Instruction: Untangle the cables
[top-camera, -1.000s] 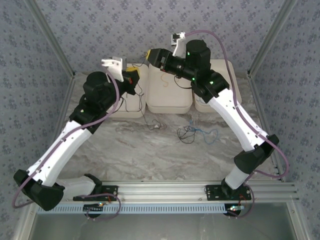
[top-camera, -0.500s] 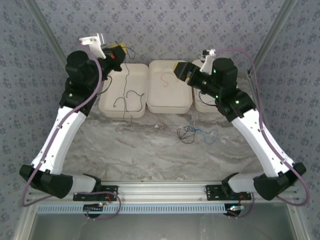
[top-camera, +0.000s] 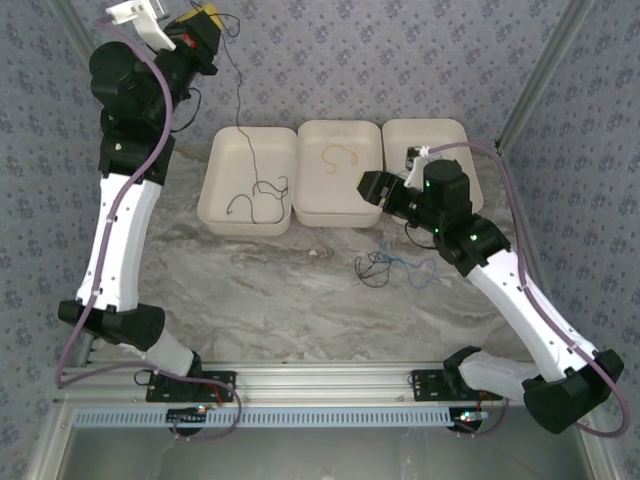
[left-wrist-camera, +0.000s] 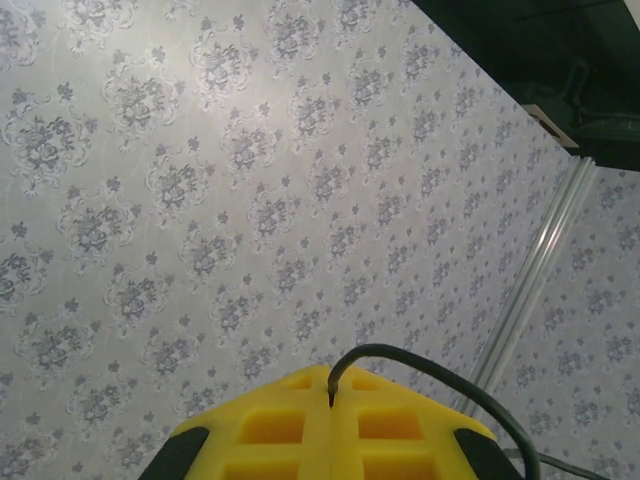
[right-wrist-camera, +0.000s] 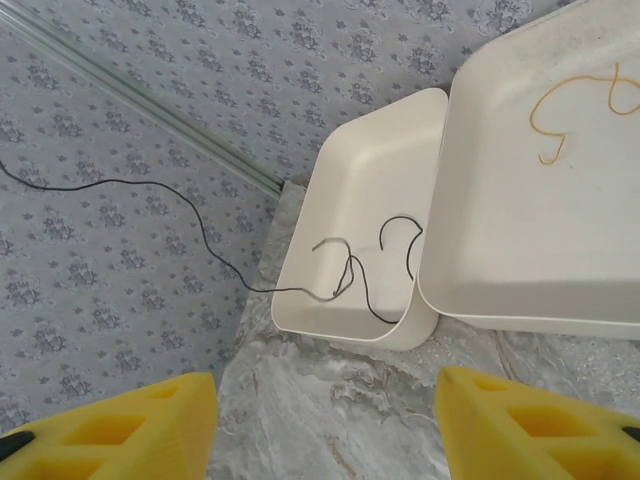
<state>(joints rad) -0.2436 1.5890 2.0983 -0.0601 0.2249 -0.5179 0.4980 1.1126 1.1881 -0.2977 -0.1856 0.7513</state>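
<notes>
Because your left gripper (top-camera: 205, 20) pinches the black cable (top-camera: 241, 100) held high, its tail apparently settles into the left tray (top-camera: 212, 200). Your right gripper (top-camera: 368, 187) moves half-open and empty above the edge of the middle tray.

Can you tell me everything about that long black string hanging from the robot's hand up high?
The black cable is very thin, long and bendy, like string. Its top end is pinched between the yellow fingers of the left gripper, high up by the patterned back wall. From there it hangs down in a loose, wavy line. Its bottom part lies curled in loops on the floor of the left white tray. It does not touch the tangled pile on the table.
</notes>
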